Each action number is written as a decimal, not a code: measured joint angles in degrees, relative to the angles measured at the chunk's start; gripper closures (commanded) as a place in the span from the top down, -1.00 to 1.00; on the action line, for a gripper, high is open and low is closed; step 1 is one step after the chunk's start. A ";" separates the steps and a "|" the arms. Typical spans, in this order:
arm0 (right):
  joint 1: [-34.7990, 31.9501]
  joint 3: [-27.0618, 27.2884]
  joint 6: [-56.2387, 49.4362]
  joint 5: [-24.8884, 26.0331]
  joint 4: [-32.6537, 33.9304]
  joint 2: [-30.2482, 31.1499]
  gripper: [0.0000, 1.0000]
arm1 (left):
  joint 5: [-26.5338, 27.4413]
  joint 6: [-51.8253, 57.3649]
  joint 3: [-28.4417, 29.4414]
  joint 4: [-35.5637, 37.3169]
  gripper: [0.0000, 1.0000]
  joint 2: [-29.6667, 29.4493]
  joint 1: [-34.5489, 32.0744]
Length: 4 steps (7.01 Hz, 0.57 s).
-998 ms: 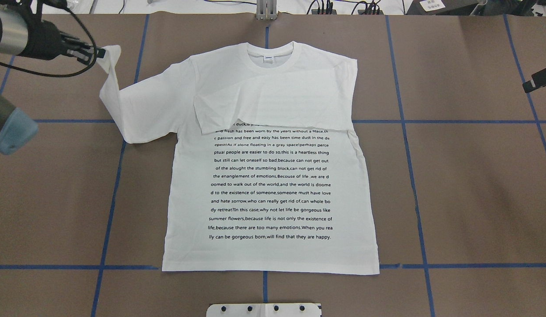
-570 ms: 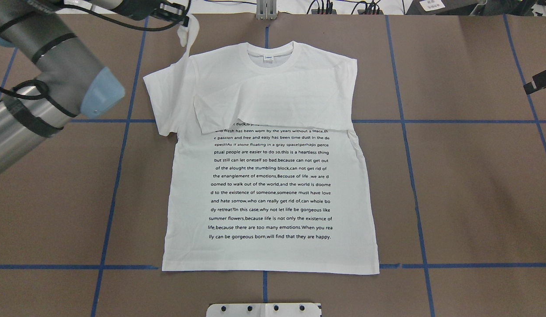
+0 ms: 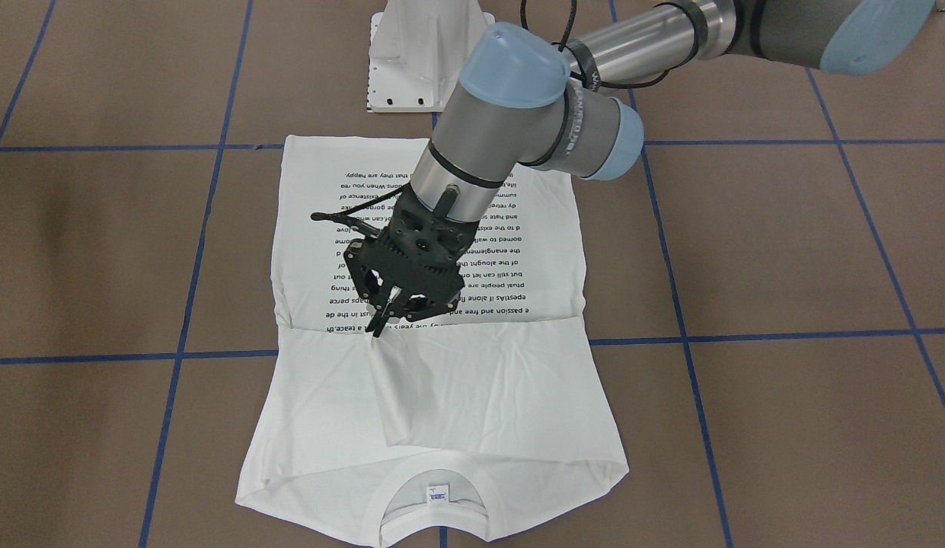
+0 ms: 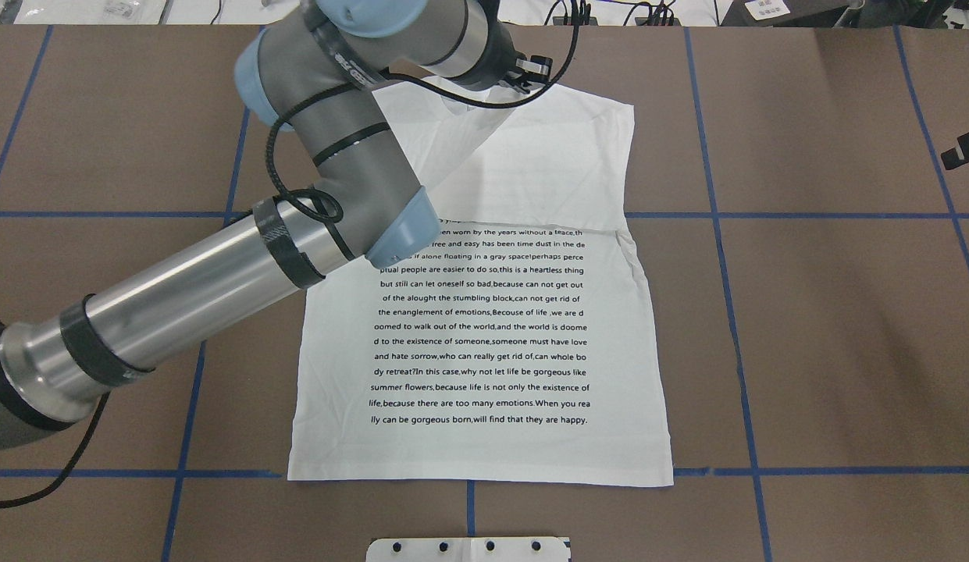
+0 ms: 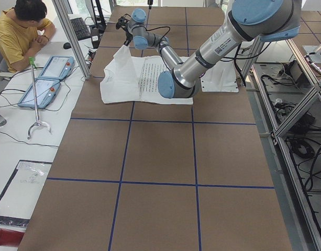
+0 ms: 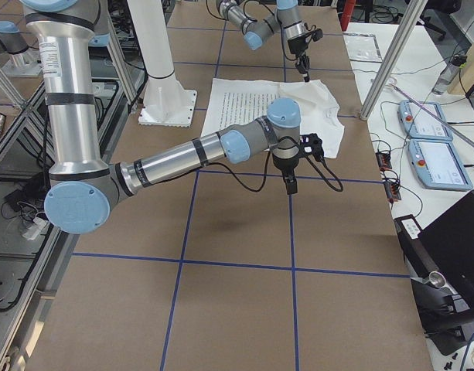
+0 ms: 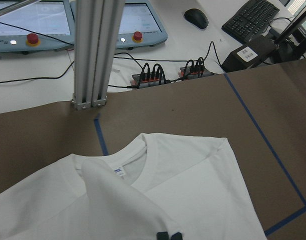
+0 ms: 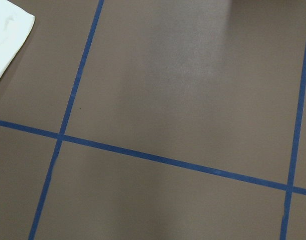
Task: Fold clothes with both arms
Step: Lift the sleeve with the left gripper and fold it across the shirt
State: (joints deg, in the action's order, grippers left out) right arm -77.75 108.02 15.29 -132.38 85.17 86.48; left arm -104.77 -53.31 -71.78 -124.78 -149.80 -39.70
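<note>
The white T-shirt (image 4: pixel 484 336) lies flat on the brown table, printed text up, collar with tag (image 7: pixel 118 170) at the far edge. One sleeve lies folded across the chest (image 3: pixel 480 380). My left gripper (image 3: pixel 382 323) is shut on the end of the other sleeve and holds it raised over the chest. The shut fingertips (image 7: pixel 168 235) show at the bottom of the left wrist view. In the overhead view the left gripper shows in part near the collar. My right gripper (image 6: pixel 291 182) hangs above bare table beside the shirt; I cannot tell whether it is open.
The white pedestal base (image 3: pixel 426 53) stands at the shirt's hem side. Blue tape lines (image 4: pixel 718 215) grid the table. An aluminium post (image 7: pixel 93 50) and power strips (image 7: pixel 167 75) stand beyond the collar edge. A person (image 5: pixel 24 26) sits at the desk with control pendants.
My left arm has swung in from the table's left side over the shirt, carrying the sleeve up and across toward the chest. The right gripper has barely moved.
</note>
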 measured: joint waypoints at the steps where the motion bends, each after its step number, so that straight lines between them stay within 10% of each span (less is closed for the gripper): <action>1: -0.07 -0.03 0.06 0.06 0.00 0.09 1.00 | 3.46 0.05 2.59 -3.78 0.98 -0.29 4.16; 4: -0.11 0.01 0.18 0.09 0.00 0.06 1.00 | 8.01 -0.80 4.68 -12.39 1.00 2.47 9.95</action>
State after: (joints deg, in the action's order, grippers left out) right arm -77.87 108.02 15.46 -132.29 85.17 86.54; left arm -96.76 -54.11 -67.10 -137.17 -147.33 -29.75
